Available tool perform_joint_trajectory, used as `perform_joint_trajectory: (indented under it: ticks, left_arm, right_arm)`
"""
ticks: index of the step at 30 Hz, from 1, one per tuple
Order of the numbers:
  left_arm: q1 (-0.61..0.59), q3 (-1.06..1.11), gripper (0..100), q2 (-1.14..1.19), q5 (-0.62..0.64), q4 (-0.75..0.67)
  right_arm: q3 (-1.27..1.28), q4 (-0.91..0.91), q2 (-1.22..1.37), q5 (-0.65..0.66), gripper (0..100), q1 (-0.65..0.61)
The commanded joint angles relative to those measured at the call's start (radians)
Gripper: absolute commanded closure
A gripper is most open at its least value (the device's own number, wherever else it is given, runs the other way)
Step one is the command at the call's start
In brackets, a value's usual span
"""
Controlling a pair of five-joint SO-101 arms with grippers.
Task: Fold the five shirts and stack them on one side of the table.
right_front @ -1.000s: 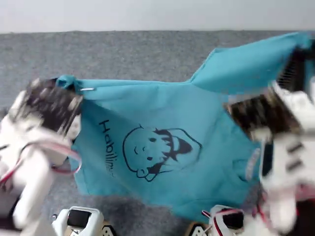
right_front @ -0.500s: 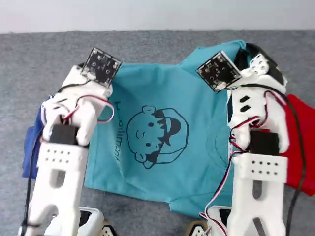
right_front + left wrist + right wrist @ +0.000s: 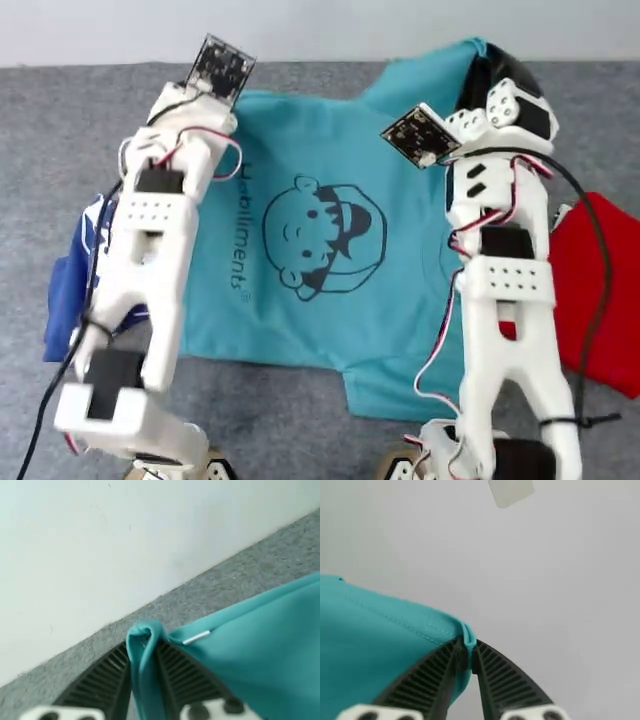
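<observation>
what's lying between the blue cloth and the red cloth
The teal shirt lies spread between the blue cloth and the red cloth, as the high view shows.

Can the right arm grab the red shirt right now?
Probably not yet. Its hand is shut on the teal shirt, well away from the red shirt. It would have to let go first.

The left jaws clamp a bunched edge of the teal shirt [image 3: 250, 655], grey desk [image 3: 235, 577] and white wall [image 3: 100, 540] behind.
</observation>
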Motion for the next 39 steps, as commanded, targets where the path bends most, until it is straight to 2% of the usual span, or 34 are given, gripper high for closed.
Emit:
perform_joint_trajectory:
  ticks: [1,7,12,21,27,33,39]
  left_arm:
    - [-0.005,-0.153,99,0.075,-0.015,-0.020]
    - [-0.002,-0.217,99,0.133,-0.015,-0.012]
    - [-0.002,-0.223,99,0.132,-0.015,0.112]
    - [-0.011,-0.223,99,0.132,-0.020,0.307]
    - [-0.011,-0.223,99,0.132,-0.137,0.520]
    - [-0.012,-0.223,99,0.132,-0.186,0.740]
    - [-0.012,-0.223,99,0.133,-0.186,0.881]
  right_arm:
    - [-0.081,-0.047,0.059,0.009,98.8,-0.001]
    - [-0.298,-0.045,0.219,0.006,98.8,0.007]
    - [-0.365,0.041,0.257,0.006,98.8,0.007]
    - [-0.365,0.515,0.093,0.005,98.8,0.004]
    - [-0.365,0.877,-0.039,-0.002,98.8,-0.001]
    - [-0.365,1.171,-0.125,-0.112,98.8,-0.002]
    - [-0.364,1.454,-0.148,-0.161,98.8,-0.001]
